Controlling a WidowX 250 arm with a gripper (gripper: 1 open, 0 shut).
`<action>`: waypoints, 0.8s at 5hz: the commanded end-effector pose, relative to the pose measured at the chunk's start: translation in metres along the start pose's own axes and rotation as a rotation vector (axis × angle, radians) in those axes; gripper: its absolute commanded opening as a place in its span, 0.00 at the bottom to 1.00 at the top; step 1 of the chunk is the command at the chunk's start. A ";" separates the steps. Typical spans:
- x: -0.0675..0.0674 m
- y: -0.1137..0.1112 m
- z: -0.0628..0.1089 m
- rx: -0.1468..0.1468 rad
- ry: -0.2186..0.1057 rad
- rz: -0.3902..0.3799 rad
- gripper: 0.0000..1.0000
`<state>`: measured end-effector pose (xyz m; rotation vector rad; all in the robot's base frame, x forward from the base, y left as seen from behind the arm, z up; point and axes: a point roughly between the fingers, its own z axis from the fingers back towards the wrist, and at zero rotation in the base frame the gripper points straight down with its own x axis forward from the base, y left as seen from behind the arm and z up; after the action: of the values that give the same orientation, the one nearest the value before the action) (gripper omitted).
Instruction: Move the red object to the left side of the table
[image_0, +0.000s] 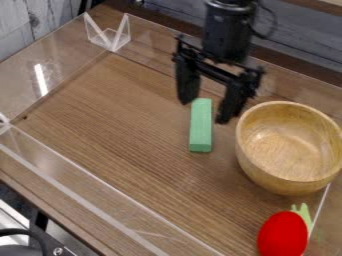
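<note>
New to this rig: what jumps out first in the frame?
The black claw hangs open near the middle, over the top end of the green block. To the right sits a round wooden bowl, nothing visible inside. The bright red object lies at the bottom right edge of the table, well away from the claw.
</note>
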<state>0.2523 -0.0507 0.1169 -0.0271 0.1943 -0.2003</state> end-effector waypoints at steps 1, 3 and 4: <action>-0.006 -0.032 0.007 -0.006 -0.060 -0.022 1.00; -0.019 -0.067 0.001 -0.027 -0.074 -0.024 1.00; -0.025 -0.077 0.003 -0.034 -0.079 -0.022 1.00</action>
<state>0.2125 -0.1186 0.1171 -0.0577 0.1593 -0.2169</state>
